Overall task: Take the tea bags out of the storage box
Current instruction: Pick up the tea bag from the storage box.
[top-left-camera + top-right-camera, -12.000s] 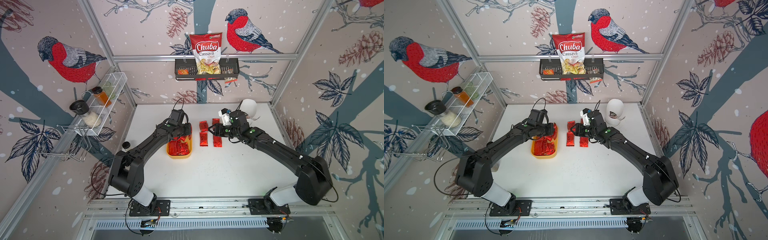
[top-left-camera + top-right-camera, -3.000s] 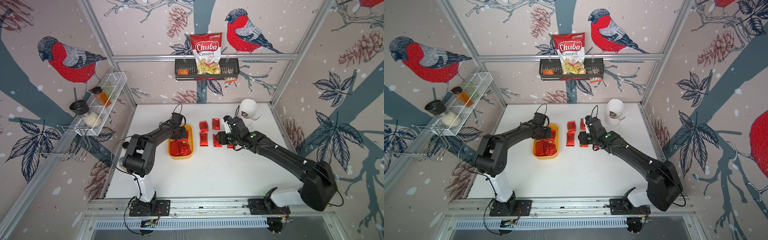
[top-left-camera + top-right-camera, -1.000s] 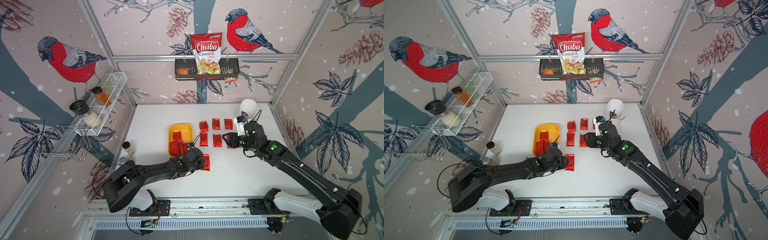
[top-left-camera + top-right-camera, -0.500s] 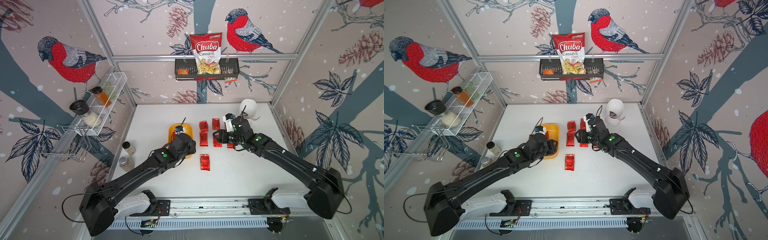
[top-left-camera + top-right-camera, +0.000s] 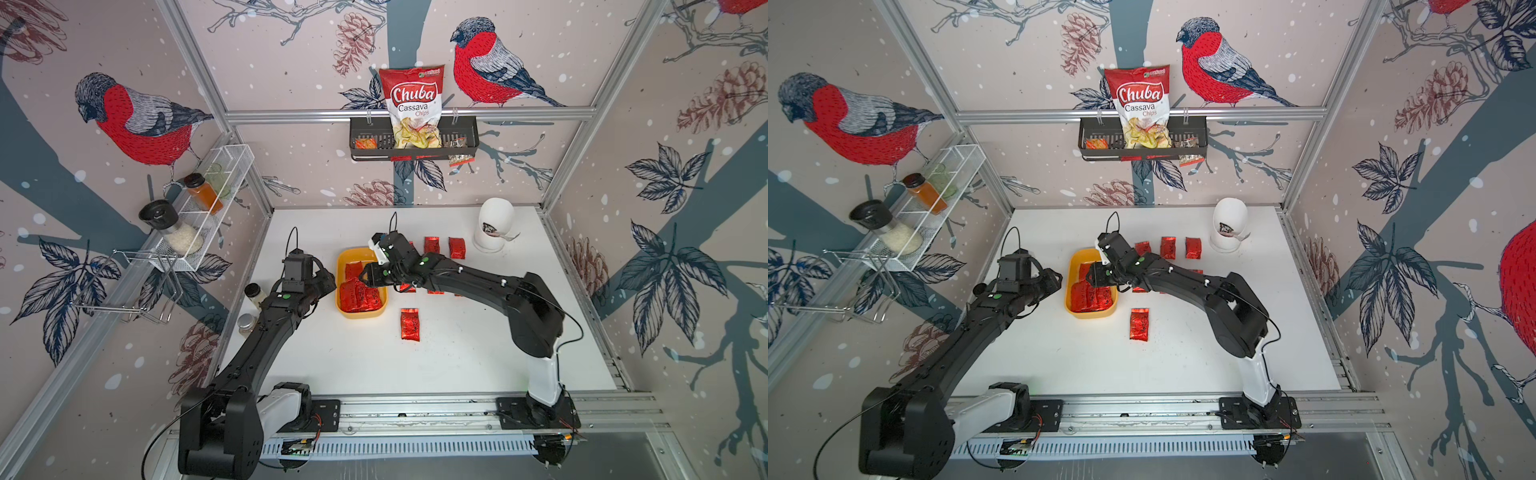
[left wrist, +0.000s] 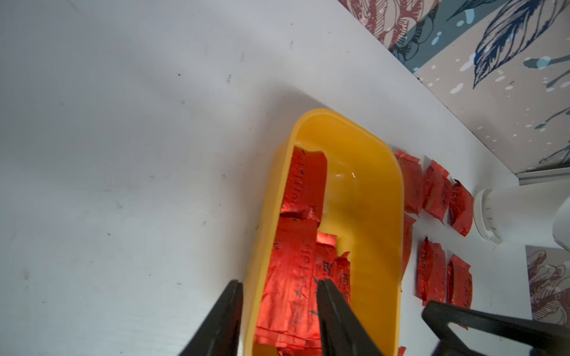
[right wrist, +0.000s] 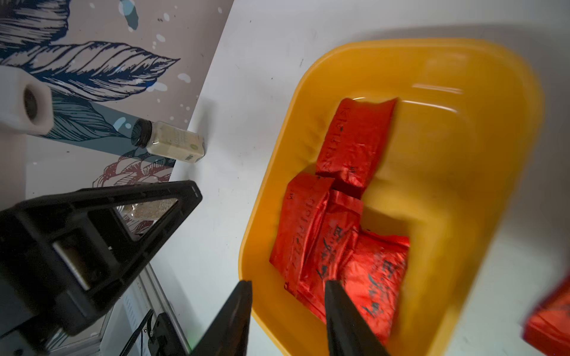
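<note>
Several red foil tea bags (image 7: 345,240) lie overlapped in the mustard-yellow storage box (image 7: 462,172), and others are already laid out on the white table (image 5: 457,353). The right gripper (image 7: 288,283) and left gripper (image 6: 279,285) are both spread and empty, each held higher than the box walls. Closing here would grip only air, and the crowded arms could collide.

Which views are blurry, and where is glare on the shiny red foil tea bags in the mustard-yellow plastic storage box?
Right wrist view: motion blur smears the storage box rim and softens the tea bags. Left wrist view: sharper, foil glowing, white glare on the box floor. Both top views: crisp, evenly lit.
</note>
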Tool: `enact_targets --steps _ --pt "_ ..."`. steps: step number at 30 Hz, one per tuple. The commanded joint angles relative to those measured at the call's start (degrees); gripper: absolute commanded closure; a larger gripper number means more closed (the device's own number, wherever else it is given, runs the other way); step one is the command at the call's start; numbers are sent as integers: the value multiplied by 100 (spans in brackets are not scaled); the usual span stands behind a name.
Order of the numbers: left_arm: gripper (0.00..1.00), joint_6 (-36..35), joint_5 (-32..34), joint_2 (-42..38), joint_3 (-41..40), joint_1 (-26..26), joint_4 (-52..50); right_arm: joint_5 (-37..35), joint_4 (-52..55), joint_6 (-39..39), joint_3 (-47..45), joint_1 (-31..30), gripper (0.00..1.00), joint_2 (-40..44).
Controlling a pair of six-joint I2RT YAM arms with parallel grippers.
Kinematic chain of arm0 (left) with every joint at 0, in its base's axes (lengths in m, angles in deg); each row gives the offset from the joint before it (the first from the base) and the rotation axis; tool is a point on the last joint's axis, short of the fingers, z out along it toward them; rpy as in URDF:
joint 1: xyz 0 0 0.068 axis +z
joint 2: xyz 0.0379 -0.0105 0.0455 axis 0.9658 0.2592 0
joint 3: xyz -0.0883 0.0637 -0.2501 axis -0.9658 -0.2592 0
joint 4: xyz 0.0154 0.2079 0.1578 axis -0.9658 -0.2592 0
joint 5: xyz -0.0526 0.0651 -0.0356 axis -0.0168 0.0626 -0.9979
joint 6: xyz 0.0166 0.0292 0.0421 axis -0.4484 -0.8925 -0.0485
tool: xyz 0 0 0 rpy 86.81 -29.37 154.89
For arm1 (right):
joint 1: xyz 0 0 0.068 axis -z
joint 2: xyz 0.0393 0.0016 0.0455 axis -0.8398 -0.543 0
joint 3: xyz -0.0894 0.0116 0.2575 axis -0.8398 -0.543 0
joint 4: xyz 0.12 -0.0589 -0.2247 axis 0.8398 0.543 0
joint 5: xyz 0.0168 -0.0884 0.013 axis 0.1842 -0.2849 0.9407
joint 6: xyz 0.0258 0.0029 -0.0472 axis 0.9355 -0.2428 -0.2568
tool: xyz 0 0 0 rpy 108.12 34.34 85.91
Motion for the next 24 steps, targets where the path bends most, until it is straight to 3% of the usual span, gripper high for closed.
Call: enact_targets --steps 1,8,24 --pt "55 -259 -566 5 -101 295 239 201 245 111 544 -36 57 -551" --pt "55 -310 -666 -3 -302 345 376 74 573 156 1238 -50 59 -1257" --pt "55 -321 -845 -67 -339 355 369 152 671 200 1459 -212 69 -1682"
